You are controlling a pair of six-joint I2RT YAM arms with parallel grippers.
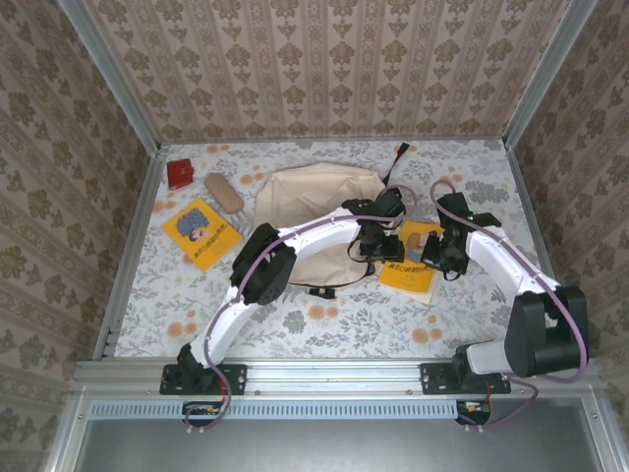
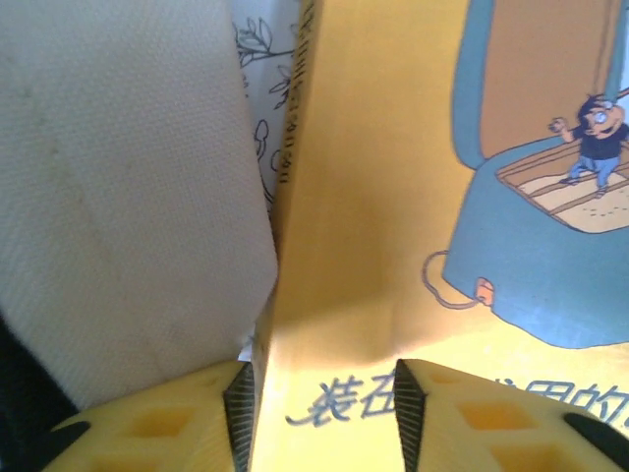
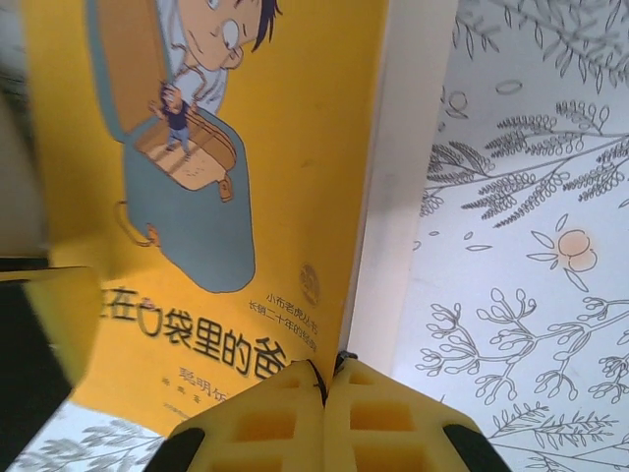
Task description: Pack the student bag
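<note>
The student bag (image 1: 313,208), beige and soft, lies at the table's middle, and its fabric (image 2: 118,197) shows beside my left fingers. Just right of it lies a yellow picture book (image 1: 413,258). My right gripper (image 3: 329,372) is shut on the edge of that book's cover (image 3: 246,197), which is raised off the white page (image 3: 398,197) under it. My left gripper (image 2: 324,413) stands open over the book's (image 2: 373,197) spine side, by the bag's edge, one finger over the printed title. In the overhead view the left gripper (image 1: 376,246) and right gripper (image 1: 439,254) flank the book.
A second yellow book (image 1: 201,233), a tan pencil case (image 1: 224,192) and a small red item (image 1: 180,174) lie at the left back. A black strap (image 1: 397,163) trails behind the bag. Metal frame rails (image 1: 133,246) border the flowered table.
</note>
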